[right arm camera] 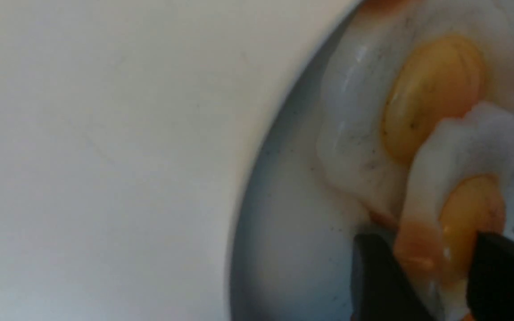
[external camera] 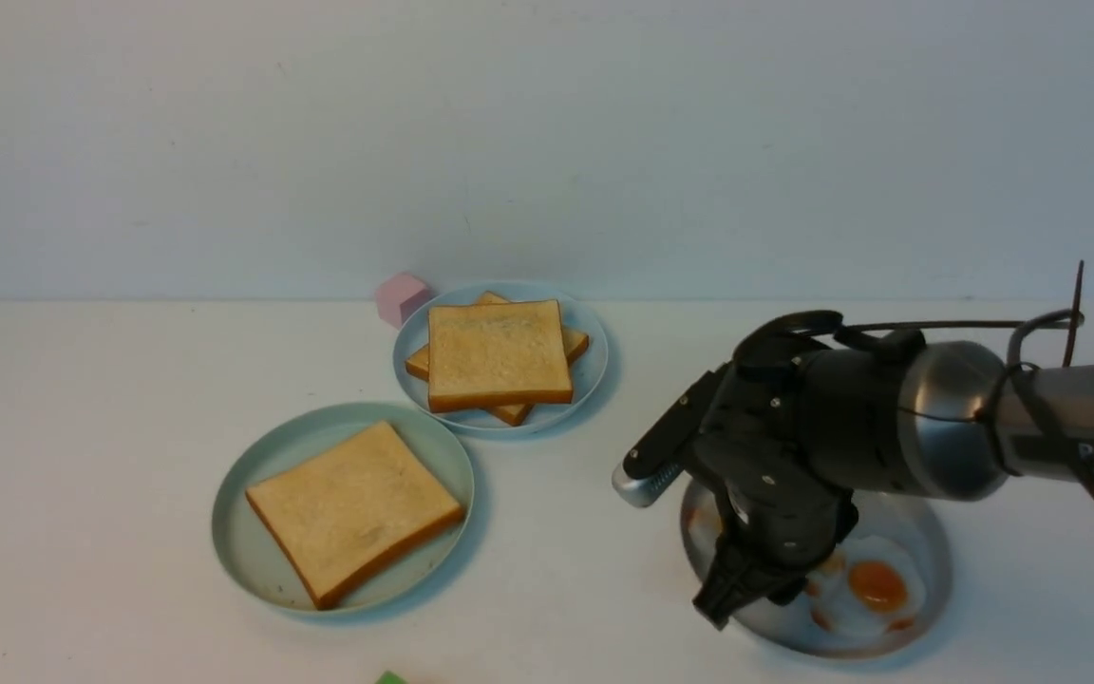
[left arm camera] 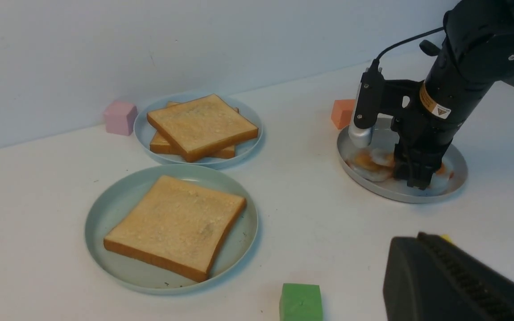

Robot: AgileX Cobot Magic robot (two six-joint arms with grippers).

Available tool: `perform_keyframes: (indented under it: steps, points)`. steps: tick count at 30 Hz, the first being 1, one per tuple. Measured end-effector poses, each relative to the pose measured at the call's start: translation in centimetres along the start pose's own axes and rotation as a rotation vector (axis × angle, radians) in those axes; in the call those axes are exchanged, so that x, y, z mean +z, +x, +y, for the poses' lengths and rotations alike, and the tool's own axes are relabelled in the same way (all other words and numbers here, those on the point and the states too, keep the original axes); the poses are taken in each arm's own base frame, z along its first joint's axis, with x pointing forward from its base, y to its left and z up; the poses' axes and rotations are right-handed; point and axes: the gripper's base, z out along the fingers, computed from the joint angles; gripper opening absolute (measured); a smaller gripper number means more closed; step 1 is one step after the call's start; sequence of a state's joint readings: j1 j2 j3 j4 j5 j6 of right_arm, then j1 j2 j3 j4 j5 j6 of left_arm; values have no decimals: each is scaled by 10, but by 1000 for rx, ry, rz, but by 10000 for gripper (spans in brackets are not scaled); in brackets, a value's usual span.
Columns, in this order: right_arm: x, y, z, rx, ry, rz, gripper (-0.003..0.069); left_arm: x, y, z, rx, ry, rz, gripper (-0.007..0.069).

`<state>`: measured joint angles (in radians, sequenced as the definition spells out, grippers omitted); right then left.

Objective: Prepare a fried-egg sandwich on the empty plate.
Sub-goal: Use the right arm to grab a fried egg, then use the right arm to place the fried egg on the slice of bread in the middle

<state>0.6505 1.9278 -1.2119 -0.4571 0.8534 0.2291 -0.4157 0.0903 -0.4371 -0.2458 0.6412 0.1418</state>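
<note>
The pale mint-green plate (external camera: 234, 541) holds a single toast slice (external camera: 352, 513); both also show in the left wrist view, plate (left arm camera: 101, 209) and toast (left arm camera: 176, 225). No fried-egg sandwich is in view. My right gripper (external camera: 732, 598) points down into the grey plate (external camera: 932, 570). In the right wrist view it (right arm camera: 426, 254) is closing on the folded edge of a white fried egg (right arm camera: 458, 147). A second egg (right arm camera: 355, 133) lies beside it. Both black fingers (left arm camera: 440, 276) of my left gripper show, pressed together, above the table.
A pale blue plate (external camera: 594, 356) at the back holds two stacked toast slices (external camera: 498, 353). A pink cube (external camera: 402, 297) sits behind it. An orange cube (left arm camera: 342, 113) sits behind the grey plate. A green cube (left arm camera: 300, 302) lies near the front edge.
</note>
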Motion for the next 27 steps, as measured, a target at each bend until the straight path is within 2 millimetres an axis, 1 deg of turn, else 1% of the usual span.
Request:
perform_keyframes:
  steps: [1, 2, 3, 9, 10, 11, 12, 14, 15, 16, 17, 18, 19, 20, 21, 23, 24, 25, 26, 27]
  points:
    - [-4, 0, -2, -2, 5, -11, 133, 0, 0, 0, 0, 0, 0, -13]
    - [-7, 0, -3, -6, 12, -20, 98, 0, 0, 0, 0, 0, 0, -13]
    - [-8, 0, -4, -7, 16, -24, 93, 0, 0, 0, 0, 0, 0, -13]
    - [-40, 4, -17, 24, 31, -92, 101, 0, 0, 0, 0, 0, 2, -13]
    - [-47, 5, -19, 34, 31, -106, 101, 0, 0, 0, 0, 0, 3, -13]
    - [-61, 6, -22, 54, 28, -129, 101, 0, 0, 0, 2, -1, 3, -13]
    - [-69, 5, -23, 61, 29, -141, 101, 0, 0, 0, 2, -1, 3, -13]
    - [-91, 1, -23, 67, 30, -188, 100, 0, 0, 0, 3, -2, 3, -13]
    - [-106, -2, -19, 61, 25, -230, 99, 0, 0, 0, 3, -3, -1, -13]
    - [-109, -3, -19, 64, 25, -237, 100, 0, 0, 0, 3, -3, -2, -13]
    - [-134, -13, -7, 48, -3, -319, 100, 0, -1, 1, 5, -6, -15, -13]
    - [-143, -17, -1, 37, -15, -349, 100, 0, -2, 1, 5, -8, -25, -13]
    - [-157, -25, 12, 7, -43, -402, 100, 0, -4, 1, 5, -10, -42, -13]
    - [-160, -26, 17, -5, -51, -414, 100, 0, -4, 1, 2, -11, -45, -13]
    - [-175, -38, 33, -42, -91, -494, 100, 0, -6, 1, -8, -14, -63, -13]
    - [-181, -54, 57, -90, -138, -560, 100, 0, -8, 2, -22, -21, -91, -13]
    - [-182, -58, 62, -100, -146, -572, 100, 0, -9, 2, -24, -22, -97, -13]
    - [-180, -71, 78, -133, -164, -604, 100, -1, -11, 3, -24, -28, -117, -13]
    - [-174, -81, 90, -158, -170, -610, 100, -1, -12, 3, -19, -36, -138, -13]
    - [-166, -89, 98, -175, -170, -607, 100, -1, -14, 4, -14, -41, -150, -13]
